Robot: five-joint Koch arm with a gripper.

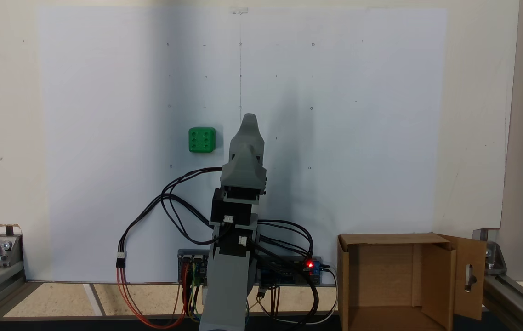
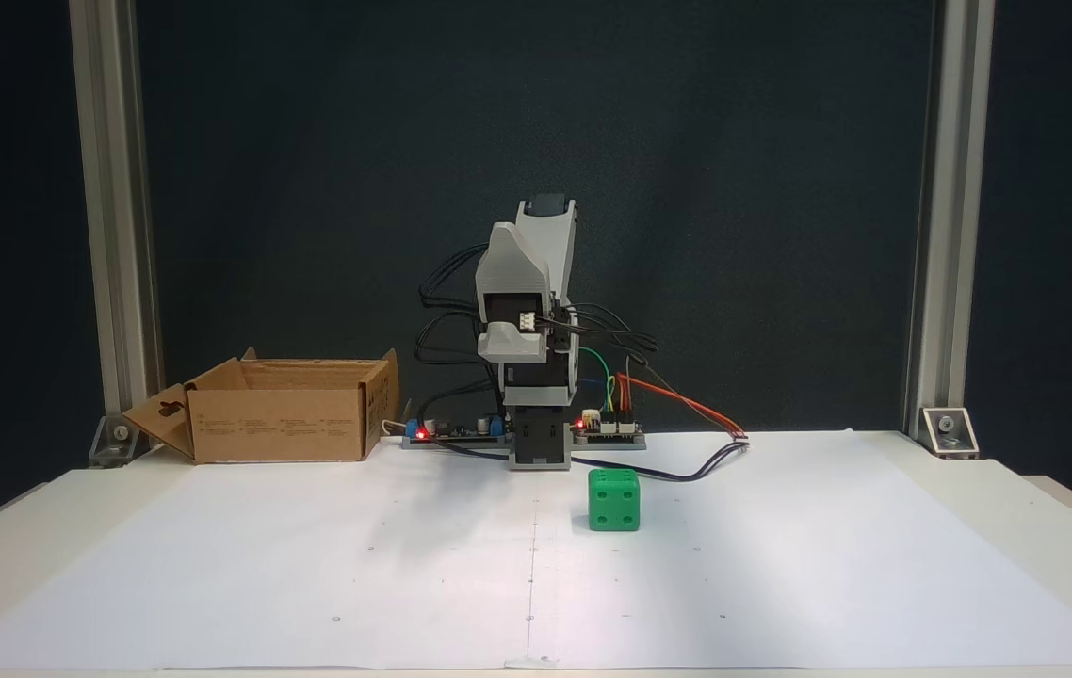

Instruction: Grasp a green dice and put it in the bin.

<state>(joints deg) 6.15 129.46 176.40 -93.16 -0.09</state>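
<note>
The green dice (image 1: 201,139) (image 2: 613,500) rests on the white paper sheet, its six-pip face up in a fixed view from above. My gripper (image 1: 248,120) is on the folded grey arm (image 2: 536,282), raised above the sheet, with its tip just right of the dice and a little past it in the view from above. Only one tapered tip shows, so the jaws' state is unclear, and nothing is seen held. The bin (image 1: 343,280) (image 2: 282,424), an open brown cardboard box with a slotted flap, stands beside the arm's base.
Circuit boards with red lights (image 1: 309,264) (image 2: 423,433) and loose cables (image 1: 169,202) (image 2: 687,471) lie around the base. Aluminium frame posts (image 2: 112,235) (image 2: 941,235) stand at the table's corners. The white sheet (image 1: 358,138) spreads wide around the dice.
</note>
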